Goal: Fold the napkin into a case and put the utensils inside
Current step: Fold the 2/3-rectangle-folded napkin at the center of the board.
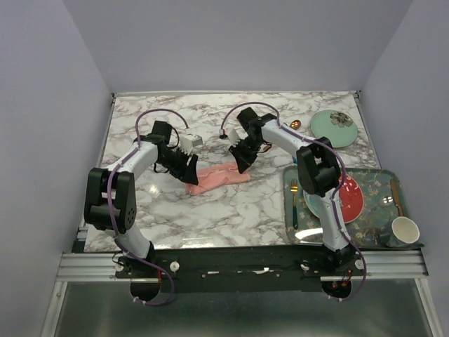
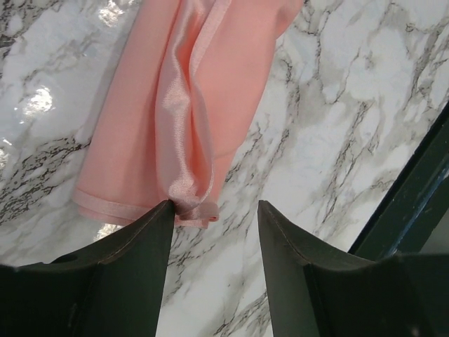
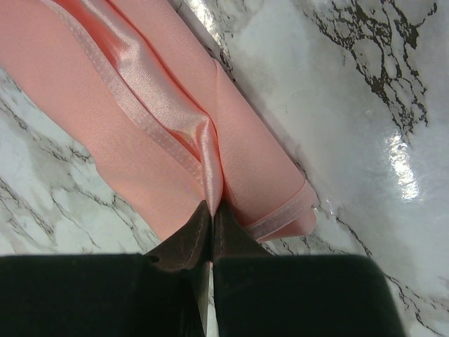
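Observation:
The napkin (image 1: 219, 178) lies on the marble table as a narrow salmon-pink folded strip, the case shape. My left gripper (image 1: 191, 174) is at its left end, open, with one fingertip touching the hemmed corner (image 2: 196, 210); the gripper (image 2: 214, 205) holds nothing. My right gripper (image 1: 243, 167) is at the right end, shut on a raised satin fold of the napkin (image 3: 140, 126); the gripper (image 3: 212, 207) pinches it just above the table. A copper spoon bowl (image 1: 295, 124) shows at the back right, its handle hidden by the arm. The dark blue fork is visible.
A patterned tray (image 1: 379, 175) at the right holds a red plate (image 1: 351, 200), a cup (image 1: 405, 230) and a gold-headed fork with a teal handle (image 1: 294, 207). A pale green plate (image 1: 334, 128) sits at the back right.

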You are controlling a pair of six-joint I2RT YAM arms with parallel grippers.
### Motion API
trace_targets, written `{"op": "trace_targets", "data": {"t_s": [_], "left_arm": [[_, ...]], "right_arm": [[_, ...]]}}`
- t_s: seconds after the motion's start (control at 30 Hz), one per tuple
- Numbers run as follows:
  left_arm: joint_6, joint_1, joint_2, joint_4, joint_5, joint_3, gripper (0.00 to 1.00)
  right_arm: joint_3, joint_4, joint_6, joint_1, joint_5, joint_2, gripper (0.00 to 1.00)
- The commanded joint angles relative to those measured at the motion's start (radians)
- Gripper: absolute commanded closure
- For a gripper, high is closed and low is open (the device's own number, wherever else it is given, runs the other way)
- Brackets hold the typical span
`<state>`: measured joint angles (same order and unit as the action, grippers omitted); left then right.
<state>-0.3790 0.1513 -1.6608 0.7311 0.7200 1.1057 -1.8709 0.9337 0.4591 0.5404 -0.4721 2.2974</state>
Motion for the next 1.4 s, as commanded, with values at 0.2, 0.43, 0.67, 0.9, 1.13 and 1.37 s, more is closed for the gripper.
{"op": "trace_targets", "data": {"t_s": [0.2, 0.43, 0.67, 0.9, 1.13, 1.37], "left_arm": [[0.066, -0.027, 0.068, -0.091, -0.059, 0.016, 0.34], [0.063, -0.027, 0.0, -0.07, -0.053, 0.006, 0.37], [0.063, -0.027, -0.034, -0.045, -0.065, 0.006, 0.47], [0.028, -0.029, -0.056, 0.016, -0.067, 0.042, 0.74], [-0.023, -0.088, -0.123, 0.143, -0.033, 0.134, 1.0], [-0.052, -0.111, -0.226, 0.175, -0.048, 0.172, 1.0]], "right_arm": [[0.023, 0.004, 0.013, 0.001, 0.087, 0.043, 0.9], [0.016, 0.007, 0.012, 0.001, 0.087, 0.046, 0.9], [0.013, 0.01, 0.012, 0.001, 0.095, 0.051, 0.91], [0.018, 0.008, 0.01, 0.001, 0.105, 0.054, 0.97], [0.018, 0.01, 0.024, 0.003, 0.127, 0.054, 0.99], [0.015, 0.014, 0.032, 0.001, 0.144, 0.057, 0.99]]}}
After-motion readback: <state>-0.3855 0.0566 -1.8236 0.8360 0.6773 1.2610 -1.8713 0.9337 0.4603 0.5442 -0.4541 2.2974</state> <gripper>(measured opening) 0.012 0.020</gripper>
